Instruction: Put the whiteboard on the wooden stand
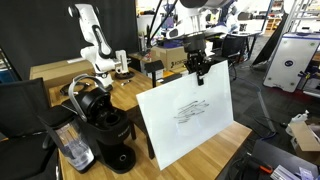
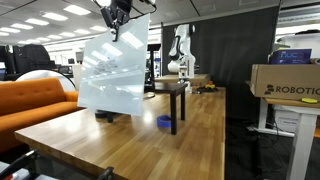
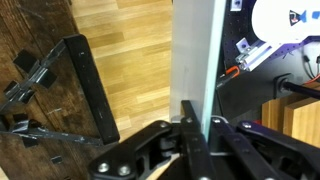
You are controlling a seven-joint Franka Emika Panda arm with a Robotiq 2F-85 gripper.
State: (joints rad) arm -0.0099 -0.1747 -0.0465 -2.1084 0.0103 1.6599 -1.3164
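Above the desk [image 2: 120,145], the whiteboard [image 2: 115,68] hangs upright by its top edge. The end effector [image 2: 118,20] is clenched on that edge, and the wrist view shows fingers [image 3: 183,128] pinching the thin board from both sides.

Progress: the pick and lift look done. Placement is not done, as the board rests on nothing. The wooden stand [image 2: 173,95] stands apart from the board, further along the desk. In the wrist view its dark frame [image 3: 85,90] lies off to one side of the board edge, not under it.

Left to do, by my reading: carry the board over, lower its bottom edge onto the ledge, lean it back, then release.

Surroundings:
- A black coffee machine [image 1: 105,118] sits close by the board's lower corner and could be clipped on a swing.
- A small blue object [image 2: 165,122] lies at the stand's foot.
- The tall post may snag the board.
- An orange sofa [image 2: 35,100] and a cardboard box [image 2: 285,80] are off the desk.
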